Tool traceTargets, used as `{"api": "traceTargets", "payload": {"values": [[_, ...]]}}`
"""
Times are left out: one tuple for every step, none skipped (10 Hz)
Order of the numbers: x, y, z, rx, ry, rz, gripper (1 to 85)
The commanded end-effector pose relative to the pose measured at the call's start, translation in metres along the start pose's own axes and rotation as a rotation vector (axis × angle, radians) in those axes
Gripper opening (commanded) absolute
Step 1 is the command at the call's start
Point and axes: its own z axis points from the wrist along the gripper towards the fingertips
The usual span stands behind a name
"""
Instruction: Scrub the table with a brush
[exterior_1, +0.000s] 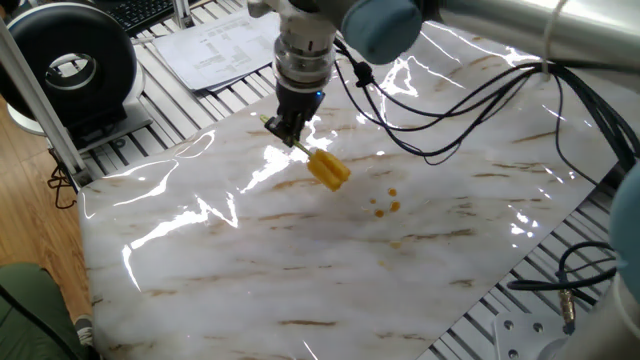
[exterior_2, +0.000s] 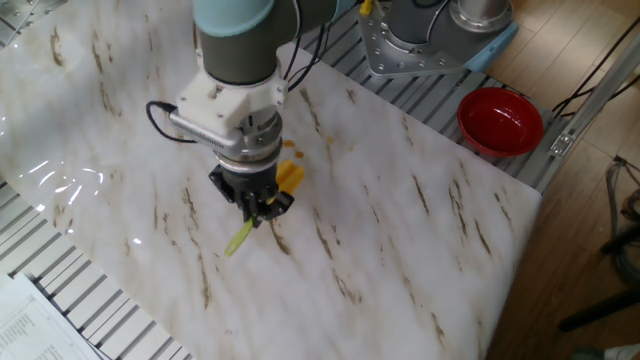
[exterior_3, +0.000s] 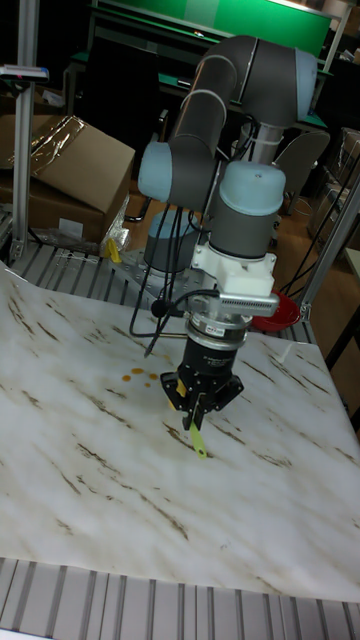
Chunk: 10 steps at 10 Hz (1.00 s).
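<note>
On the table (exterior_1: 300, 270), near the middle of the slab, the gripper (exterior_1: 288, 128) points straight down with its jaws closed on the stick handle of the brush (exterior_1: 327, 168). The brush is tilted. In one fixed view its yellow head rests on or just above the marble, to the right of the gripper, and only a short length of handle shows between the fingers and the head. In the other fixed view the gripper (exterior_2: 255, 204) holds the brush (exterior_2: 289, 177) partway along the handle, with the pale free end of the handle sticking out below the fingers towards the slatted frame. In the tall fixed view the gripper (exterior_3: 203, 400) hides most of the brush (exterior_3: 199, 441); the handle tip shows beneath the fingers, and a sliver of yellow head shows at the gripper's left edge.

The orange stains (exterior_1: 384, 204) lie just beside the head, apart from it. A red bowl (exterior_2: 500, 121) sits off the slab at its corner.
</note>
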Motion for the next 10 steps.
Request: {"api": "traceTargets", "payload": {"values": [[-0.007,-0.006,-0.002,0.010,-0.052,0.052,1.0],[-0.010,-0.011,-0.002,0.027,-0.066,0.086,1.0],[-0.012,-0.013,-0.002,0.034,-0.074,0.095,1.0],[-0.011,-0.009,-0.002,0.018,-0.070,0.096,1.0],[-0.006,-0.001,-0.002,-0.013,-0.049,0.088,1.0],[0.006,0.001,-0.009,-0.034,-0.045,0.072,1.0],[0.026,0.000,-0.017,-0.046,-0.036,0.062,1.0],[0.042,-0.003,-0.019,-0.049,-0.045,0.047,1.0],[0.056,-0.004,-0.020,-0.051,-0.051,0.045,1.0],[0.072,-0.011,-0.021,-0.041,-0.047,0.037,1.0]]}}
